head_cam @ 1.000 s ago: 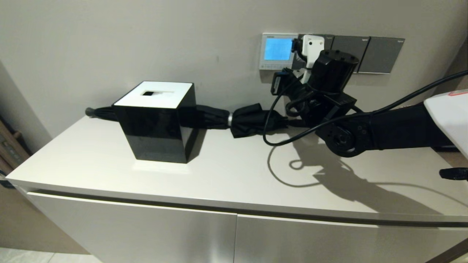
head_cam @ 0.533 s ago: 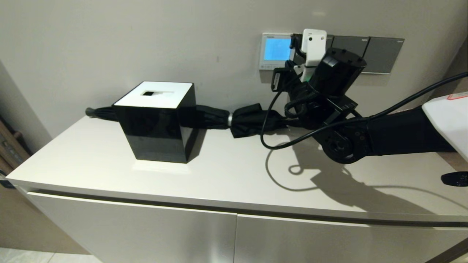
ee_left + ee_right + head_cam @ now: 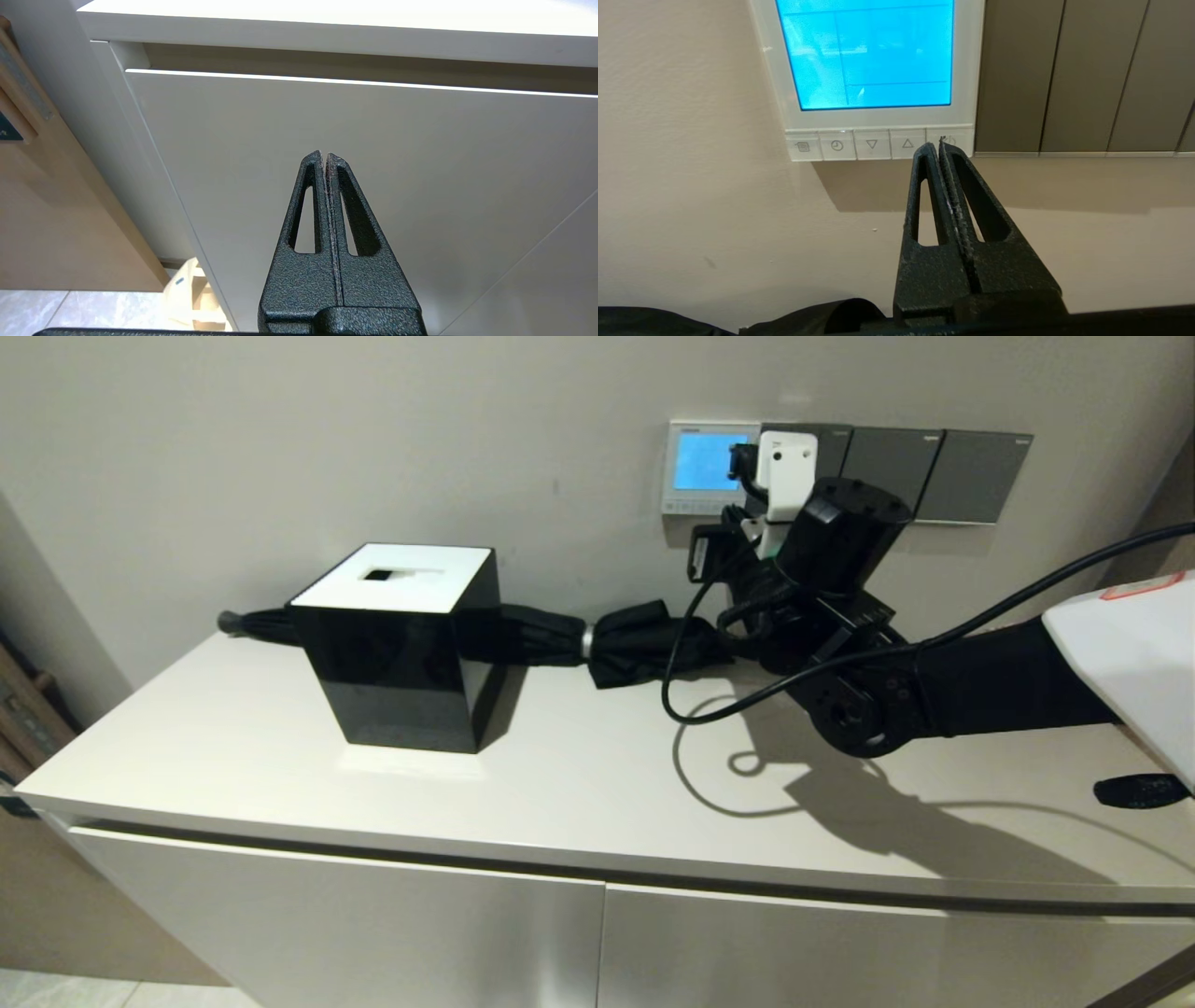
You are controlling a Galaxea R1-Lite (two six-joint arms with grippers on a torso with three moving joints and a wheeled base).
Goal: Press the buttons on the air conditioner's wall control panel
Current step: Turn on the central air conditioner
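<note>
The air conditioner's wall control panel is a white-framed square on the wall with a lit blue screen. The buttons run in a row along its lower edge. My right gripper is shut and empty. Its tips are at the rightmost button and partly cover it; I cannot tell whether they touch. In the head view my right arm hides the panel's right edge. My left gripper is shut and empty, parked low before the cabinet's front.
Dark grey switch plates adjoin the panel on the right, also in the right wrist view. A folded black umbrella lies along the wall under the arm. A black box with a white top stands on the cabinet's left. A cable loops below the arm.
My right arm rose a little, then came down and moved left, closer to the panel's lower right corner. The screen stays lit blue.
</note>
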